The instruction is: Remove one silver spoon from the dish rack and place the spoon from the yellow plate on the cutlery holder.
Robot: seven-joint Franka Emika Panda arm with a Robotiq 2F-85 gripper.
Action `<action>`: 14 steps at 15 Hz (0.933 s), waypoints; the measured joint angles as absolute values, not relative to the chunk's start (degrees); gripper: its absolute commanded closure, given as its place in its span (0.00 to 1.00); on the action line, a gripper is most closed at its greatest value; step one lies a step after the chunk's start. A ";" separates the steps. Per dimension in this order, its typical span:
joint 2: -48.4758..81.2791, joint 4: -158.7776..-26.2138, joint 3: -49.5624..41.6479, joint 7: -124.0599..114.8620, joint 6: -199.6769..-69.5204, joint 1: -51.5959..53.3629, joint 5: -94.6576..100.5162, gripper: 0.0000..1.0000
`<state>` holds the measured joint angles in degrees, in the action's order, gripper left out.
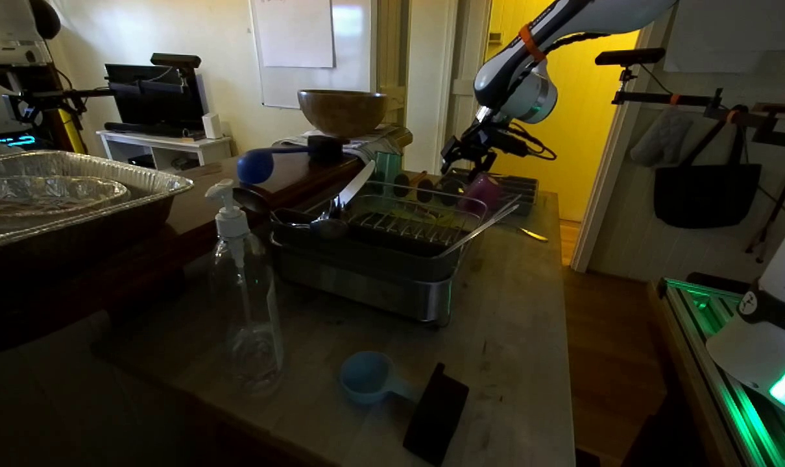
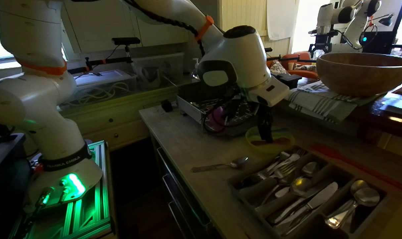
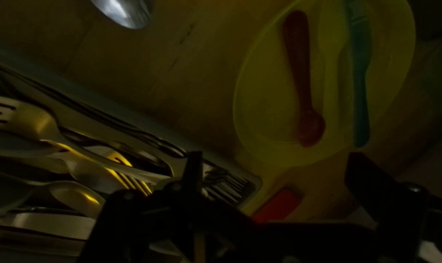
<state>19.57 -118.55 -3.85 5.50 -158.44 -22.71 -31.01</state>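
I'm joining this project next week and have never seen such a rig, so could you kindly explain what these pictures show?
The machine at work is a white robot arm ending in a dark two-fingered gripper. Two pictures come from cameras standing apart from it; the very dark one comes from a camera on its wrist, which is why the gripper looms along the bottom. On the wooden counter are a wire dish rack, a grey cutlery tray, a loose silver spoon, and a yellow plate bearing a red spoon, a yellow utensil and a blue-green utensil. Nothing is held: the gripper stands open, its jaws wide apart.
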 measured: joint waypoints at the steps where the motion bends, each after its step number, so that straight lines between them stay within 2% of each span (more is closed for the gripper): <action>1: 19.57 -118.54 -3.86 5.50 -158.44 -22.71 -30.99 0.00; 14: 27.81 -111.18 -2.89 5.60 -158.48 -20.13 -27.94 0.00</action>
